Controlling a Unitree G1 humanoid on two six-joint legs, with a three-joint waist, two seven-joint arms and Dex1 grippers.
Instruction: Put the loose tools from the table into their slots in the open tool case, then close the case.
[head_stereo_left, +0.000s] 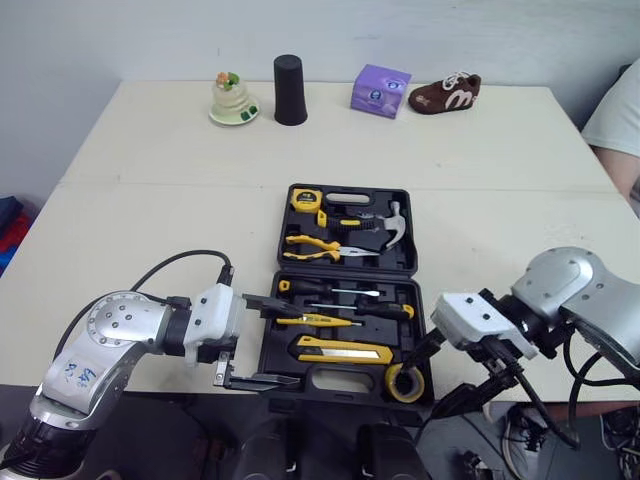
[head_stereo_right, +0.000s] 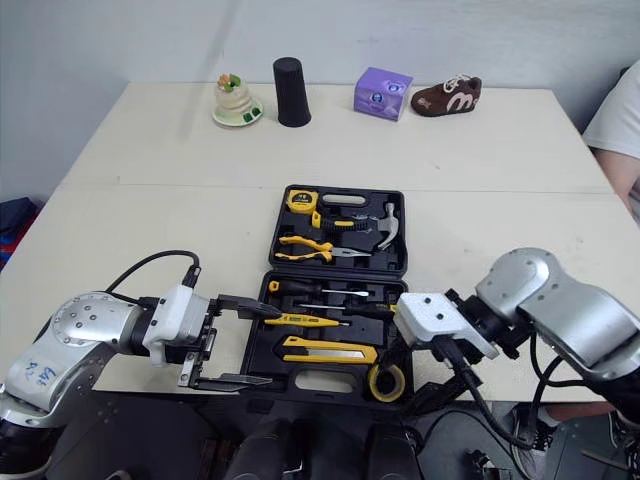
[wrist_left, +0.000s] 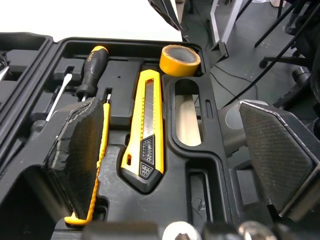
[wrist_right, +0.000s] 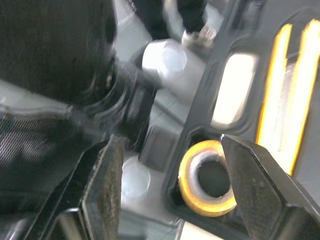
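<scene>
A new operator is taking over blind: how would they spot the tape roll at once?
Find the open black tool case in the middle of the table and take its near half. In the corner on the robot's right sits the tape roll. It is the only yellow ring; the utility knife beside it is long and straight.

Black tool case (head_stereo_left: 404, 194), yellow tape roll (wrist_left: 180, 69), yellow-black knife (wrist_left: 147, 130).

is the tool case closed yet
No, the tool case lies open, with the hammer and pliers showing in its far half.
</scene>
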